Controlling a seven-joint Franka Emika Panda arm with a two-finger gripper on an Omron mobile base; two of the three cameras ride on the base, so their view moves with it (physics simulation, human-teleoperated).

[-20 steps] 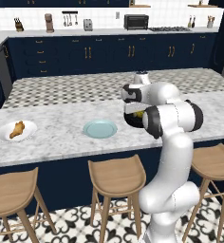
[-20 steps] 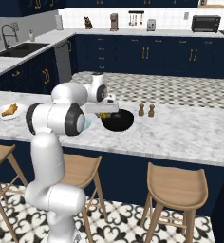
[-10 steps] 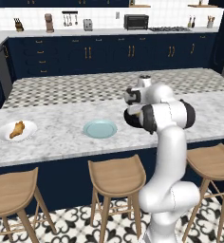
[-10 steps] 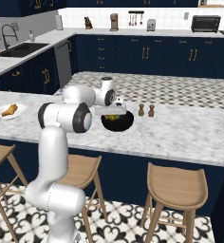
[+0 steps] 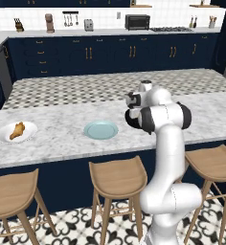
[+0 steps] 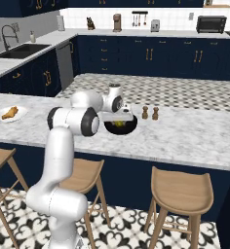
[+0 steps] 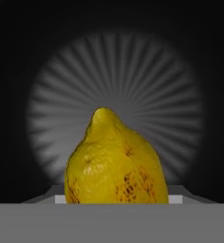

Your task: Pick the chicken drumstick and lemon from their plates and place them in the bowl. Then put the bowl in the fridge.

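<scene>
Lemon close under the hand camera: yellow, dimpled skin with brown flecks, a blunt nipple at the top. Sits over the ribbed floor of the glossy black bowl on the marble counter. Gripper low over the bowl; grip on the lemon impossible to tell. Golden-brown drumstick on the white plate; pale blue plate bare.

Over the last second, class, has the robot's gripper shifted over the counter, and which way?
Yes. In the right base view the gripper has moved right, toward the pepper shakers, and now hangs over the black bowl with the lemon under it.
</scene>
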